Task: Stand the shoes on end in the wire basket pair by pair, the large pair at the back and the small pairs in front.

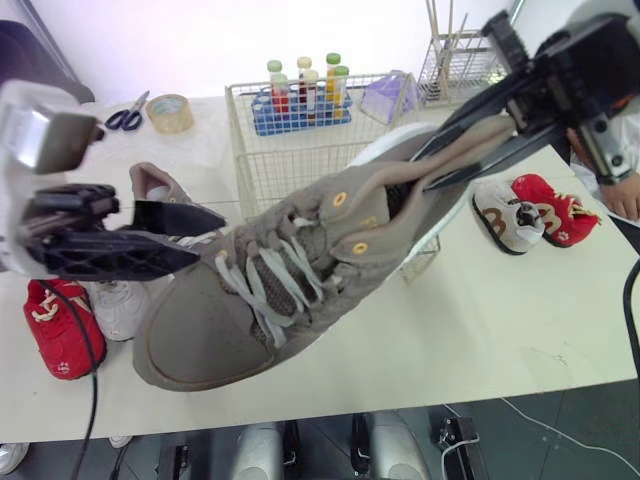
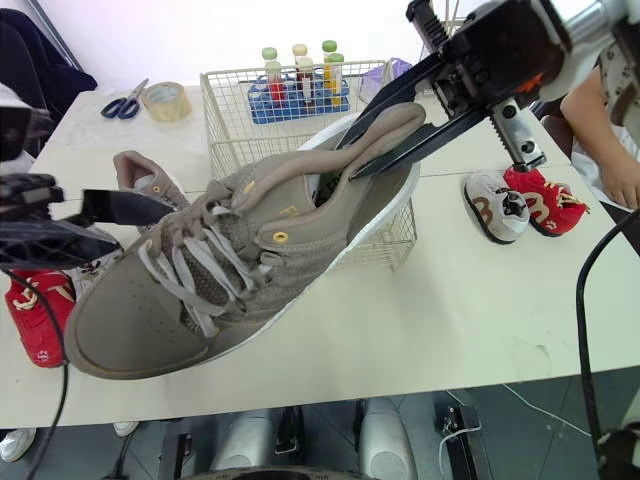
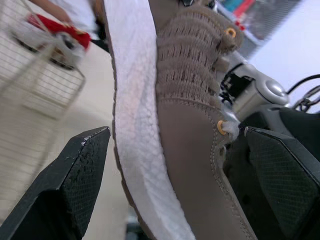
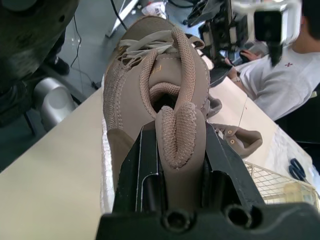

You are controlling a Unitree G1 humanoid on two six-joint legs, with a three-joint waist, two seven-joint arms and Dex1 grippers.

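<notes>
a white desk (image 1: 500, 320) against a pale wall carries everything, with the wire basket (image 1: 262, 165) standing at its middle toward the back. the big taupe shoe (image 1: 230, 310) is off the desk, slanting across the basket's front with its heel high over the basket and its toe low toward the near edge. the right hand (image 1: 425, 172) is clamped on the heel collar, one finger on each side and both outside the shoe. that grip probably lets the shoe hang by its heel so it can go down toe first and stand on end at the back. the left hand (image 1: 212, 238) is spread wide with a finger on either side of the forefoot. i judge it is placed there to steady or steer the toe, but i cannot tell if it touches. the mate (image 1: 150, 185) lies on the desk just left of the basket, so the large pair is not yet in. small shoes (image 1: 505, 220) sit right of the basket, and a red shoe (image 1: 60, 330) and a white shoe (image 1: 120, 305) lie near the left edge, all waiting for the front row. a tube rack (image 1: 300, 105) shows at the basket's far side, with tape (image 1: 170, 112) and scissors (image 1: 127, 117) farther left.
</notes>
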